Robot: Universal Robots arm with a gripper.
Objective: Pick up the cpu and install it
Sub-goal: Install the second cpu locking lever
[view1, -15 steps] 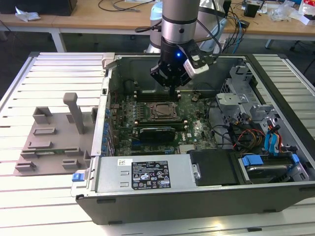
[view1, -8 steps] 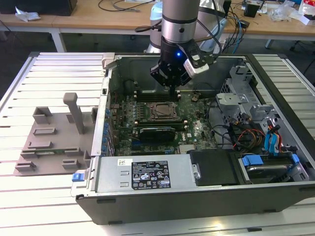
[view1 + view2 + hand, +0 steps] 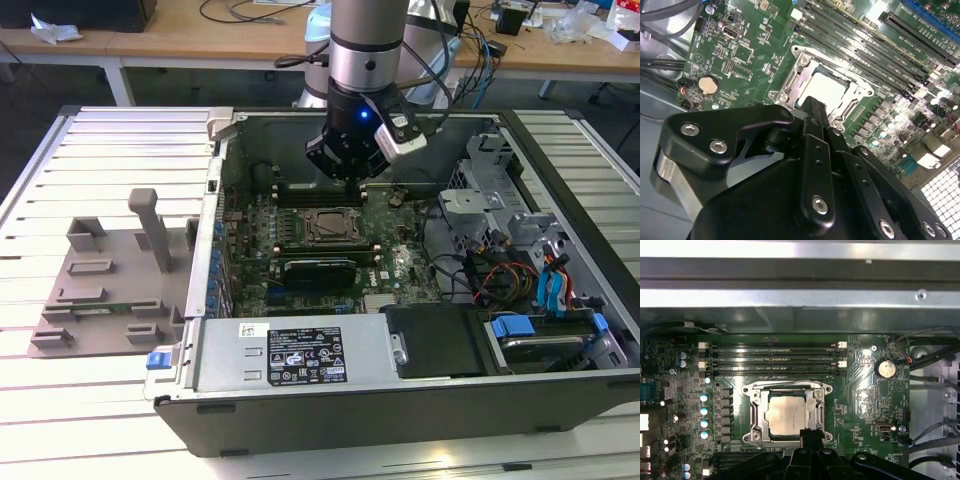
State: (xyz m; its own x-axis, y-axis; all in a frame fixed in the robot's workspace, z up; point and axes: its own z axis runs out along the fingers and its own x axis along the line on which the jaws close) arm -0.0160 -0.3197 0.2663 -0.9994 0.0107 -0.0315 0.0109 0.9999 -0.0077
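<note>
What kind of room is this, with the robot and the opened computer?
Probably a robotics lab or workshop. An opened computer case lies on a slatted metal workbench under the robot arm, and behind it stand wooden desks strewn with cables. The cpu sits in its motherboard socket.

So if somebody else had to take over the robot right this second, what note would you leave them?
Gripper: hanging over the motherboard inside the open computer case, right at the edge of the socket. It is shut, and nothing shows in its grasp.
Cpu: lying flat in the socket frame, silvery top up, seen in both wrist views.
Done: cpu appears placed in the socket.
Left: whether it is fully seated and the frame latched can't be told from here; check that.
</note>
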